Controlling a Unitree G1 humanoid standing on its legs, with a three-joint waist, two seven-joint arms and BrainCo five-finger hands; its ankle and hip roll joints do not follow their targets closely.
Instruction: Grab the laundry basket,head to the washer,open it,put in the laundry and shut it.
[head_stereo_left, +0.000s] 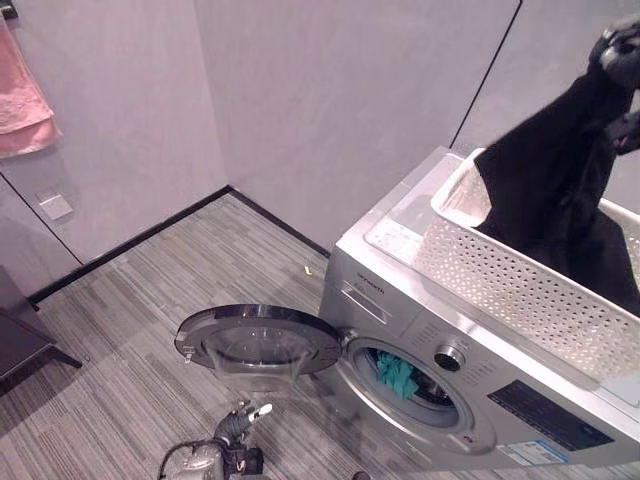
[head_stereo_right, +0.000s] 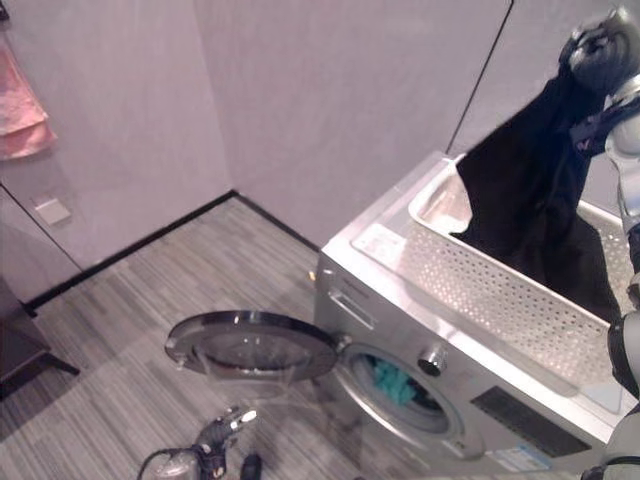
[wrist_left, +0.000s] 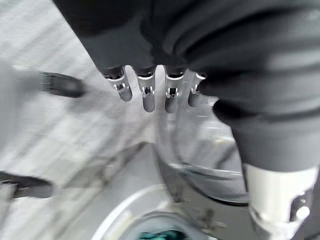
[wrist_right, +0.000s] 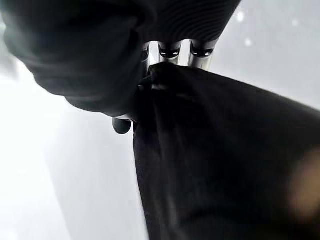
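A silver washer (head_stereo_left: 400, 290) stands at the right with its round door (head_stereo_left: 258, 340) swung open to the left. A teal cloth (head_stereo_left: 396, 374) lies in the drum opening. On top of the washer sits a white perforated laundry basket (head_stereo_left: 520, 290). My right hand (head_stereo_right: 600, 50) is raised high above the basket, shut on a black garment (head_stereo_left: 560, 170) that hangs down into it. In the right wrist view the fingers (wrist_right: 170, 50) pinch the black cloth (wrist_right: 225, 165). My left hand (head_stereo_left: 235, 425) hangs low in front of the open door, fingers (wrist_left: 145, 92) straight and holding nothing.
A pink towel (head_stereo_left: 22, 95) hangs on the left wall above a small wall plate (head_stereo_left: 55, 205). Dark furniture (head_stereo_left: 15, 340) stands at the left edge. A small yellow scrap (head_stereo_left: 308, 269) lies on the striped floor behind the door.
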